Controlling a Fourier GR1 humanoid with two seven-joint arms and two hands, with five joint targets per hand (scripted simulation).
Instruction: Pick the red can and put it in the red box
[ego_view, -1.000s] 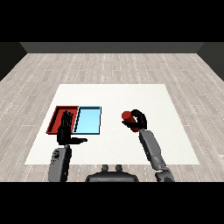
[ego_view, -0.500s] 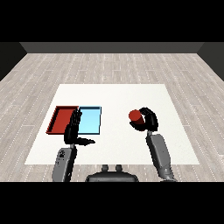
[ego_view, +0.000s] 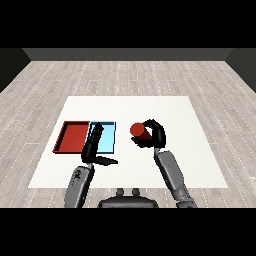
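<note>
- Head view: two trays lay side by side and touching on the white counter (ego_view: 175, 107), toward its left part.
- The red tray (ego_view: 73, 136) was the left one of the pair; its floor showed bare red, with nothing lying in it.
- The light blue tray (ego_view: 107, 138) sat just to the right of the red one; no object lay in it, though the left hand's fingers covered part of its left side.
- One red can (ego_view: 137, 130) was in view, held above the counter to the right of the light blue tray and apart from both trays.
- The right hand (ego_view: 153, 135) had its fingers and thumb curled round the can, whose red top faced up and to the left, tilted rather than upright.
- The left hand (ego_view: 93, 148) was spread wide, fingers straight and pointing away from the robot over the light blue tray, thumb stuck out to the right; it held nothing.
- Count: two trays, one can, two hands, each on a grey forearm rising from the view's lower edge.
- The counter stood on a pale plank floor (ego_view: 125, 75).
</note>
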